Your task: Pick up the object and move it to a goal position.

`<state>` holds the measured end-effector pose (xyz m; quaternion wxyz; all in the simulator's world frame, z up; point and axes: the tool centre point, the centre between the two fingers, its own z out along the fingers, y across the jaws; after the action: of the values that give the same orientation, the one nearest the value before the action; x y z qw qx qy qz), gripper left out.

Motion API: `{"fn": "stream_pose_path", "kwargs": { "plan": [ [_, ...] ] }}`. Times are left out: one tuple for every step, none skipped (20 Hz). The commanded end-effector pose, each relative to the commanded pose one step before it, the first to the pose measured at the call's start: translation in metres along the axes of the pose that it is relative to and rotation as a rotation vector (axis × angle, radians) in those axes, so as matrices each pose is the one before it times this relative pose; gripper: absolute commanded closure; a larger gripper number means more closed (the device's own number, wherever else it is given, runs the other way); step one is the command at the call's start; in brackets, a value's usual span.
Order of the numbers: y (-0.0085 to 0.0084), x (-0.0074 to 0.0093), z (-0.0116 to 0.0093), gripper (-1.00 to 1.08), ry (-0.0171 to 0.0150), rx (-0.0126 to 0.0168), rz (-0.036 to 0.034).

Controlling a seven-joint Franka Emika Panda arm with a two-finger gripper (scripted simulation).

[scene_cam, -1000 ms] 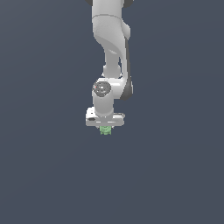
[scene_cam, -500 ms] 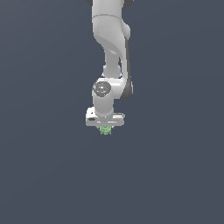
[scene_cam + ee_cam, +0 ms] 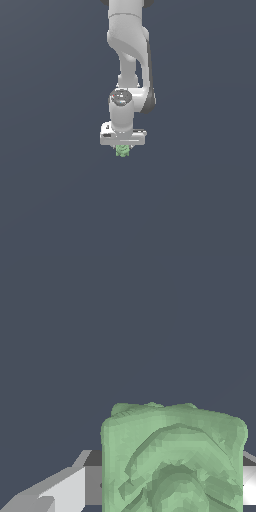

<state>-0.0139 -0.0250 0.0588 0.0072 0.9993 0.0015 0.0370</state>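
Observation:
The object (image 3: 123, 151) is a small pale green lumpy figure, narrower than the white hand above it. My gripper (image 3: 123, 148) points down and is shut on it, holding it just under the hand. In the wrist view the object (image 3: 172, 456) fills the near field, showing curved ridges and a bumpy upper edge. A grey-white finger (image 3: 65, 490) shows on one side of it and a sliver of the other finger (image 3: 249, 483) on the opposite side. I cannot tell from these views whether the object touches the floor.
A plain dark grey-blue surface (image 3: 200, 200) surrounds the arm on all sides. The white arm (image 3: 129, 45) rises from the hand to the top edge of the exterior view. No goal marker or other object shows.

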Motion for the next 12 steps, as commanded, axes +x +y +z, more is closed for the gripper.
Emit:
{"fn": "stream_pose_path", "kwargs": {
  "plan": [
    [-0.00699,0.01188,-0.00927,1.08,0.03971,-0.00735,0.01181],
    [-0.00305,0.00551,-0.00417,1.08,0.01837,-0.00372,0.00587],
    [-0.00322,0.00582,-0.00441,1.08,0.01941,-0.00394,0.00619],
    [-0.00337,0.00609,-0.00462,1.08,0.02032,-0.00415,0.00647],
    [-0.0035,0.00635,-0.00481,1.08,0.02116,-0.00437,0.00673],
    [-0.00361,0.00657,-0.00499,1.08,0.0219,-0.00457,0.00695],
    [-0.00369,0.00673,-0.00512,1.08,0.02243,-0.00472,0.00711],
    [-0.00374,0.00683,-0.0052,1.08,0.02278,-0.00483,0.00721],
    [-0.00377,0.0069,-0.00525,1.08,0.02299,-0.00491,0.00727],
    [-0.00377,0.00693,-0.00527,1.08,0.02307,-0.00498,0.00729],
    [-0.00376,0.00692,-0.00527,1.08,0.02304,-0.00502,0.00727],
    [-0.00367,0.00678,-0.00516,1.08,0.02257,-0.00497,0.00711]
  ]
}}
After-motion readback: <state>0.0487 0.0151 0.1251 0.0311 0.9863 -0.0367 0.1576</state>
